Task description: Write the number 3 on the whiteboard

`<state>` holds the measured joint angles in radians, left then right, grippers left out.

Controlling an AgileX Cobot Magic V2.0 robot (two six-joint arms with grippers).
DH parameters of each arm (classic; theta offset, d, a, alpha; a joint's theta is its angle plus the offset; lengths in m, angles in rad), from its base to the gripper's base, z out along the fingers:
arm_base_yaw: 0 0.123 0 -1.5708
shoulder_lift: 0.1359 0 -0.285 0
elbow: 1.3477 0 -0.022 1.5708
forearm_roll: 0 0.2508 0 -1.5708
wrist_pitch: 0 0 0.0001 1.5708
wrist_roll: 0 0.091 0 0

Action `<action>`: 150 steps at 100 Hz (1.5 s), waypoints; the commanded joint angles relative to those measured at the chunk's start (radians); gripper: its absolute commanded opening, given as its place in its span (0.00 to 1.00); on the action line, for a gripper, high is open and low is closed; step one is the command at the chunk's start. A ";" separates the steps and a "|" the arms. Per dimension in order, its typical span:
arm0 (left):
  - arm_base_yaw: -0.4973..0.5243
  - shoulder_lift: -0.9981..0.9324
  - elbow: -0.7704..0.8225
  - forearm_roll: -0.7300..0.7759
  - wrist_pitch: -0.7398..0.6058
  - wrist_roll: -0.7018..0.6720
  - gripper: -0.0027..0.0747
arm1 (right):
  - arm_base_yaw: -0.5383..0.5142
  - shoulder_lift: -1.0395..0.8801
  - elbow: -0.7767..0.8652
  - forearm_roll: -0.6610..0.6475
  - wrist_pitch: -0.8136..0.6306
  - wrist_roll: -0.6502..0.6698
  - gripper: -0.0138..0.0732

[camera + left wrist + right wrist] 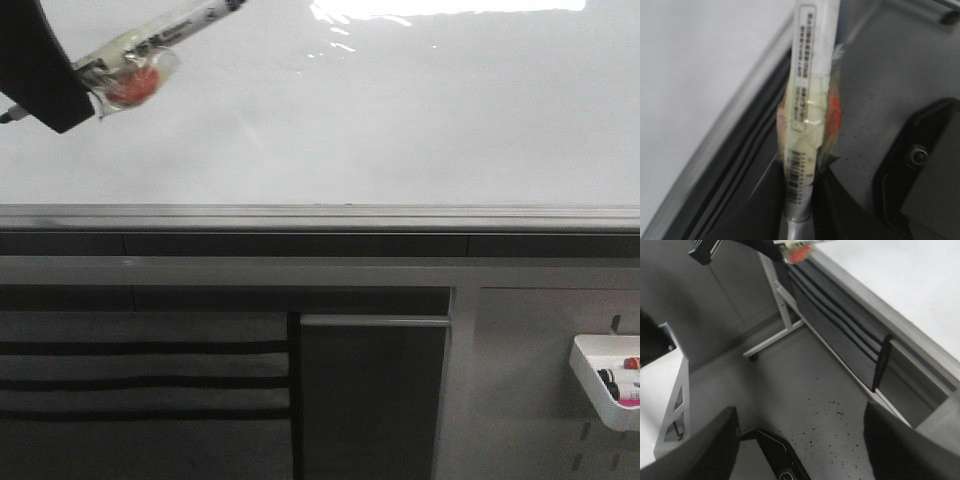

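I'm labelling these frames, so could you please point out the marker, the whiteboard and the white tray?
marker (160, 37), front view, on its taped barrel.
whiteboard (420, 120), front view, on its bare surface.
white tray (590, 385), front view, on its front wall.

Board: large glossy white whiteboard, no marks showing
Marker: taped white marker pen at 10 o'clock, tip toward 1 o'clock
Tray: small white plastic tray at 4 o'clock, holding markers
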<state>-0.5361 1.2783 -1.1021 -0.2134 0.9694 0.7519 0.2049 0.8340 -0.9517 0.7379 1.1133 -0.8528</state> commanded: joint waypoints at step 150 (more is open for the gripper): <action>-0.334 -0.035 -0.072 -0.102 0.033 0.160 0.05 | 0.425 0.315 -0.093 -0.017 -0.256 -0.211 0.14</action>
<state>-0.8626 1.2721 -1.1402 -0.2833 1.0393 0.9106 0.6291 1.1664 -1.0115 0.6779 0.8791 -1.0521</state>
